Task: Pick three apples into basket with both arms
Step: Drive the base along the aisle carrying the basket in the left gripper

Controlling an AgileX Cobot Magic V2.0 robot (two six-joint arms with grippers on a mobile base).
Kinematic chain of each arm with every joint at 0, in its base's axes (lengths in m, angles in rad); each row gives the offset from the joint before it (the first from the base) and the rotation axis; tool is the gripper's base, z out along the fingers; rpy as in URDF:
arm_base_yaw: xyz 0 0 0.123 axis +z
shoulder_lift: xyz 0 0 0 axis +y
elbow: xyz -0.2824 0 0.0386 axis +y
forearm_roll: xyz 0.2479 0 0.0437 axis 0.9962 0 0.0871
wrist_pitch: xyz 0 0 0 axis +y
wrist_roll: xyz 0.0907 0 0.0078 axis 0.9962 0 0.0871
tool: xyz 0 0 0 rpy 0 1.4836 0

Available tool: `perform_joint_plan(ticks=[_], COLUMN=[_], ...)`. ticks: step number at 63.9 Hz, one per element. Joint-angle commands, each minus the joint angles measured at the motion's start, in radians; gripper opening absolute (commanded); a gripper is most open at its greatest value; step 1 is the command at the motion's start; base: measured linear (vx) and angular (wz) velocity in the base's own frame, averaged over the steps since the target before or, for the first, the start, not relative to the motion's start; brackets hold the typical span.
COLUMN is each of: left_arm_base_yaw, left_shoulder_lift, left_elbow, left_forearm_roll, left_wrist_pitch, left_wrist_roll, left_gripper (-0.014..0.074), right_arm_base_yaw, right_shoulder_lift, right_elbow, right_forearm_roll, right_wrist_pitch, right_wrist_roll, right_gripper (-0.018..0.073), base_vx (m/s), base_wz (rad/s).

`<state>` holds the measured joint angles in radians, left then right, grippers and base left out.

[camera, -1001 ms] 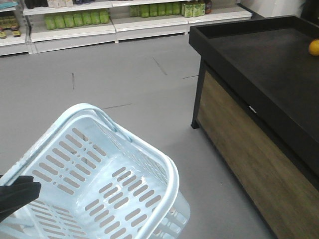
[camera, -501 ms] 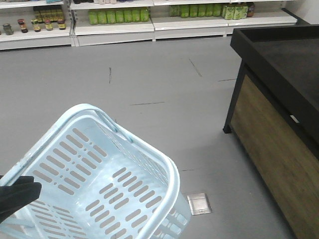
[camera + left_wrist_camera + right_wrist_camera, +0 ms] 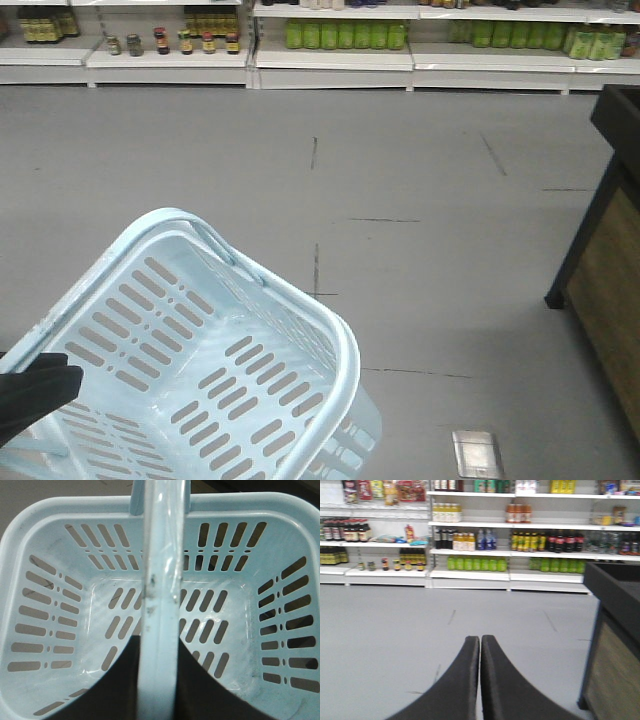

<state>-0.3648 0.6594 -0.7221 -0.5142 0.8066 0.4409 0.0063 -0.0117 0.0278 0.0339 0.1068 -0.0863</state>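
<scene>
While the left gripper (image 3: 157, 647) clamps its black fingers (image 3: 120, 680) on either side of the loop handle (image 3: 160, 570), the basket (image 3: 200, 340) sits tilted at the lower left of the front view, over the floor (image 3: 430, 170). Its pale blue rim and slotted walls fill the left wrist view.

That floor is smooth and grey, marked with a few thin dark lines and scuffs. A small square metal plate (image 3: 474, 452) is set into it near the bottom right.

Along the far wall runs a row of white shelves (image 3: 330, 62). They carry green bottles (image 3: 345, 35) toward the middle and small jars (image 3: 170, 42) further left. The right wrist view shows more tiers above, with dark, yellow and orange bottles.

At the right edge stands a counter (image 3: 612, 260) with a black frame and top and a wood-grain side panel, well apart from the basket.

Meanwhile the right gripper (image 3: 480, 642) points toward the shelves, its two fingers pressed together with nothing between them.
</scene>
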Motion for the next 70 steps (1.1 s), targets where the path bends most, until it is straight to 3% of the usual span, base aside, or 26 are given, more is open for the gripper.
perform_joint_plan(ticks=[1,37,70], left_arm_base_yaw=[-0.002,-0.002,-0.002], left_shoulder_lift=[-0.001,-0.001,-0.001], left_elbow=[-0.032,-0.032,-0.032], left_forearm_roll=[-0.048,-0.048,-0.048], left_wrist_pitch=[-0.086,-0.086,-0.086], left_wrist_roll=[-0.012,-0.012,-0.012], left_gripper=[-0.0006,-0.0006,-0.0006], right_arm_base_yaw=[-0.006,-0.006,-0.006], right_shoulder_lift=[-0.013,-0.013,-0.013], right_elbow=[0.014,0.014,0.014], right_forearm_roll=[-0.005,-0.005,-0.005], right_wrist_pitch=[-0.070,-0.070,-0.070], right_wrist_roll=[0.001,0.001,0.001], right_gripper=[-0.0006,-0.0006,-0.0006], base_vx=[0.15,0.17,0.21], base_wz=[0.47,0.35,0.00])
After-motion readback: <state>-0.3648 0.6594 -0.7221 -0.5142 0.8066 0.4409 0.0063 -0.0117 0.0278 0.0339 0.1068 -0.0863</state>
